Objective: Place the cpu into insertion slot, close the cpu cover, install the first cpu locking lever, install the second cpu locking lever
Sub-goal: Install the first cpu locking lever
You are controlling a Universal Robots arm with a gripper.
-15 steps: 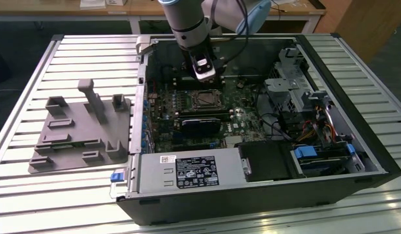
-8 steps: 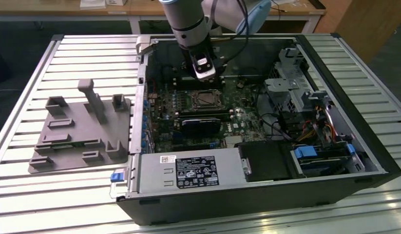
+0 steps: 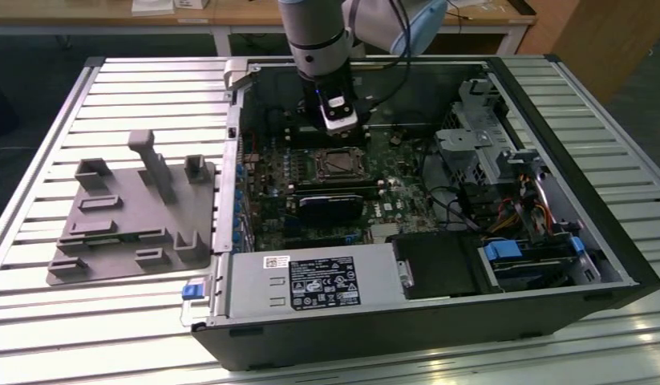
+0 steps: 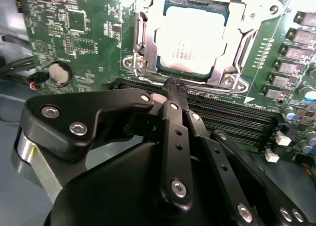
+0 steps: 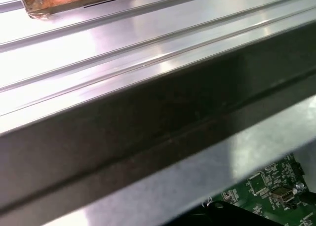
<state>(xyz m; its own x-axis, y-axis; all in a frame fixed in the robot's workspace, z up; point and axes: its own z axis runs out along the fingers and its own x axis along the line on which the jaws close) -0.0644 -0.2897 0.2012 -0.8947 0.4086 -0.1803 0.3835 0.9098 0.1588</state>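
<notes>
A ribbed metal table [image 3: 147, 80] catches the light (glare brightest on its near slats). Behind it are a wooden desk [image 3: 244, 12], dark floor [image 3: 30, 56] and a wooden cabinet [image 3: 597, 28].

The second wrist view's edge crops the cpu cover [image 4: 241, 38]; the end effector [image 4: 174, 88] partly hides long slots [image 4: 237, 112].

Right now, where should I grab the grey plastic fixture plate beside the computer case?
On the grey plastic fixture plate, I'd take the tall upright post from straight above; it rises clear of the low blocks, while the base lies flat on the slatted table.
</notes>
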